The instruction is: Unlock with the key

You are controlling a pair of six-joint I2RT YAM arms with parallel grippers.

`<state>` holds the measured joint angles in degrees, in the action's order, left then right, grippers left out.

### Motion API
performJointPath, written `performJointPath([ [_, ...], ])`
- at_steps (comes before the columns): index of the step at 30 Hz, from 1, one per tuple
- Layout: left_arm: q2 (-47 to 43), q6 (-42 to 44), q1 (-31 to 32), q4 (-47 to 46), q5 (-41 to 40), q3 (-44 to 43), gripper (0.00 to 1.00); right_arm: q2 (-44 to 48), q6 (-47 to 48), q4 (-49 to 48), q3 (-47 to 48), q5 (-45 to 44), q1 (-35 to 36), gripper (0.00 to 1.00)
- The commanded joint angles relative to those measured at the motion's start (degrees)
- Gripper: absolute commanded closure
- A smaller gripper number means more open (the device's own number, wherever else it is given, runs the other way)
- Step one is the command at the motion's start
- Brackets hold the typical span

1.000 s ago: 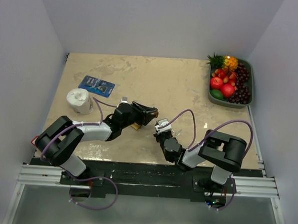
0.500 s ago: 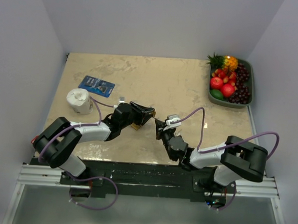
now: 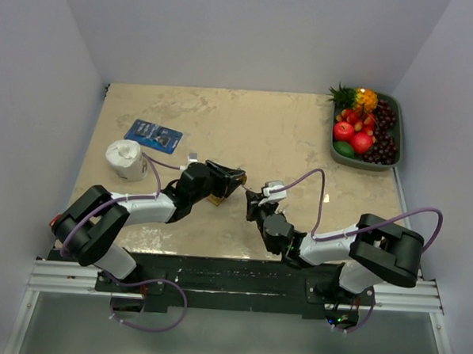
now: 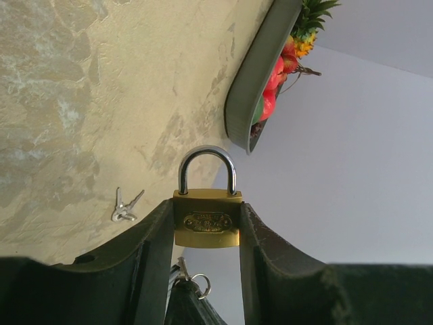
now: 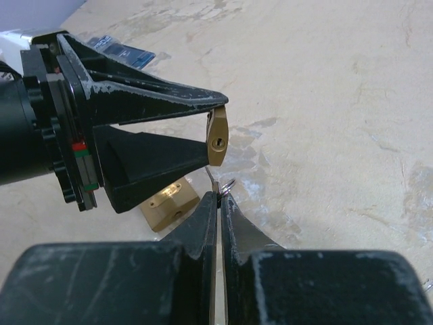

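**Key lined up, padlock not yet opened**

At the near edge, where both bases are bolted, my right arm (image 3: pixel 328 245) reaches low and forward-left toward the middle of the tabletop (image 3: pixel 286 140). Its jaws are clenched tight on the key (image 5: pixel 212 184), with the key ring showing just beside the fingertips. The key tip points up at the brass padlock (image 5: pixel 218 139) and sits just under it. The keyhole faces my right wrist camera, and I judge the tip close to it but not inside.

My left arm (image 3: pixel 132 207) stretches in from the near left corner to the same spot, with its wrist rolled onto its side. Its jaws are part-spread and grasping the padlock by its two narrow edges, holding it clear of the tabletop. The shackle (image 4: pixel 206 166) points away from the wrist, and both its legs are seated in the body, so nothing is unlocked.

As I read it, the lock is lifted and presented and the key is gripped and aimed. Pushing the key in, turning it and freeing the shackle are all left to do.

A second padlock (image 5: pixel 166 203) lies on the tabletop beneath the left jaws, and a small bunch of spare keys (image 4: pixel 125 206) lies farther out. A white roll (image 3: pixel 126 159) and a blue packet (image 3: pixel 153 135) sit toward the left edge. A tray of fruit (image 3: pixel 398 130) stands at the far right corner.
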<state>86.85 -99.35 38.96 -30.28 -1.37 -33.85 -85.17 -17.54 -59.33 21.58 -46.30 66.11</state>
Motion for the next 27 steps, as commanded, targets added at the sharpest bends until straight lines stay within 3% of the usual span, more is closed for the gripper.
performJointPath([
  [1,-2.1,0.4,-0.3,-2.0,-1.1,0.5,1.0,0.1,-1.7,-0.3,2.4,-4.4,0.3,1.0],
  [27,-1.0,-0.2,-0.2,-3.2,-0.1,1.1,1.0,-1.8,0.8,-2.3,3.9,-5.7,0.0,1.0],
])
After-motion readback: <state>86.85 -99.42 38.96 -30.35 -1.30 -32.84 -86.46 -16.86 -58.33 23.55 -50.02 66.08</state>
